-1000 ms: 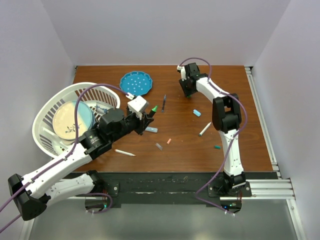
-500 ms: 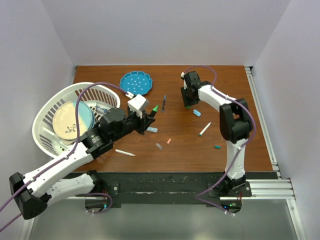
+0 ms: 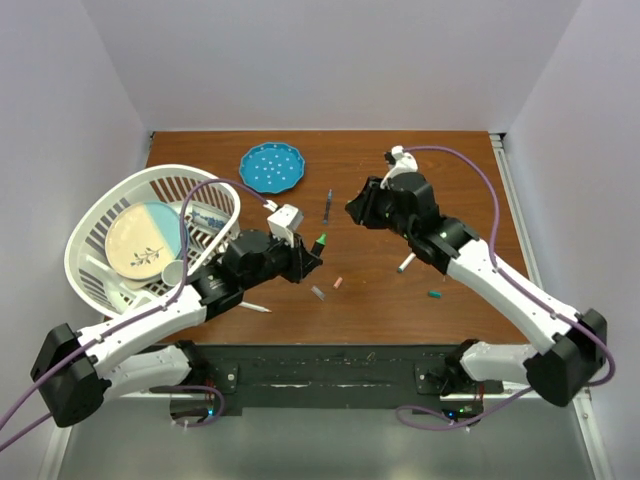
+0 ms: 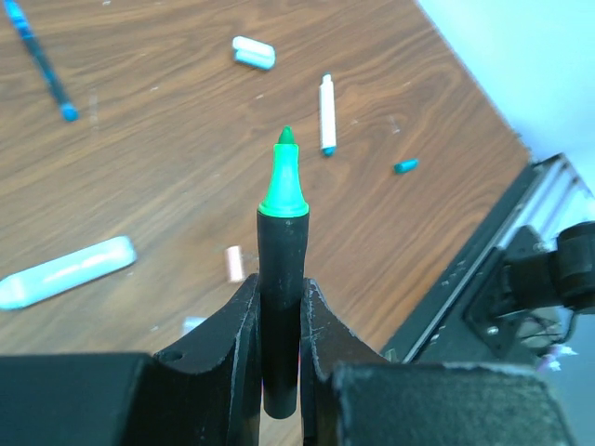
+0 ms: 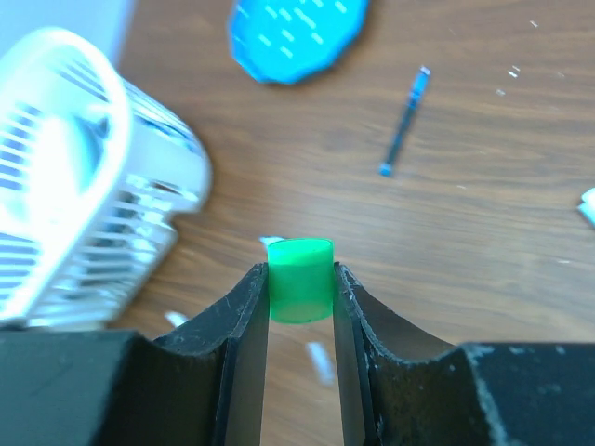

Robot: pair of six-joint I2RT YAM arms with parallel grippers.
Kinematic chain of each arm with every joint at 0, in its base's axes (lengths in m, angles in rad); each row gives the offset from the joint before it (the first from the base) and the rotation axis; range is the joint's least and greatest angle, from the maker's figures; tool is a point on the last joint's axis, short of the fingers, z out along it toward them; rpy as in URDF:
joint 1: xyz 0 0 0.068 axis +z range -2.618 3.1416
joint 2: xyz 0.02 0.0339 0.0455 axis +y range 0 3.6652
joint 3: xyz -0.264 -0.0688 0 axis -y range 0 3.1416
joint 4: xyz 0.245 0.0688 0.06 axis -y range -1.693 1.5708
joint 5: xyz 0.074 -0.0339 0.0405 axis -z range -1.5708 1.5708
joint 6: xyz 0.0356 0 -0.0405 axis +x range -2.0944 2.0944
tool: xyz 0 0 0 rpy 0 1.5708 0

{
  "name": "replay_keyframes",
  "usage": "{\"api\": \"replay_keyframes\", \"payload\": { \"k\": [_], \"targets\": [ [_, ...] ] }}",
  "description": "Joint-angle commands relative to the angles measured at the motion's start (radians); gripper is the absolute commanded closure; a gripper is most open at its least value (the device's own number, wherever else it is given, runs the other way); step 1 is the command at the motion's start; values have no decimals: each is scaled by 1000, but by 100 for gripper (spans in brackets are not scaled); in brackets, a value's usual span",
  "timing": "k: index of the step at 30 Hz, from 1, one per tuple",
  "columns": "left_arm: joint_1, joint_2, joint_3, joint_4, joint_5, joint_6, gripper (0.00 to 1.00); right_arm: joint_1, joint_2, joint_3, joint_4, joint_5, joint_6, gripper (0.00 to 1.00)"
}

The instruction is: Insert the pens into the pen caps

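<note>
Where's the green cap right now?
The green cap is clamped in the right tool, centre of the right wrist view; from above, that tool hangs mid-table, just right of the blue pen.

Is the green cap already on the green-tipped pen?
No, the pen in the left hand shows its bare green tip, and the right hand grips the green cap apart from it.

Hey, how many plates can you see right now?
2. A blue dotted plate lies on the table at the back; a cream-and-blue plate sits in the white basket, where more may be hidden.
</note>
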Motion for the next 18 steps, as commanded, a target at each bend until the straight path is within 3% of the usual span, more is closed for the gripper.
{"api": "replay_keyframes", "payload": {
  "k": [1, 9, 18],
  "targets": [
    [5, 13, -7, 180, 61, -80, 100, 82, -61, -35, 82, 123, 159, 100],
    [2, 39, -49, 275, 66, -107, 100, 249, -66, -38, 108, 347, 216, 100],
    [2, 5, -69, 287, 56, -110, 100, 305, -40, -22, 90, 408, 196, 100]
  ]
}}
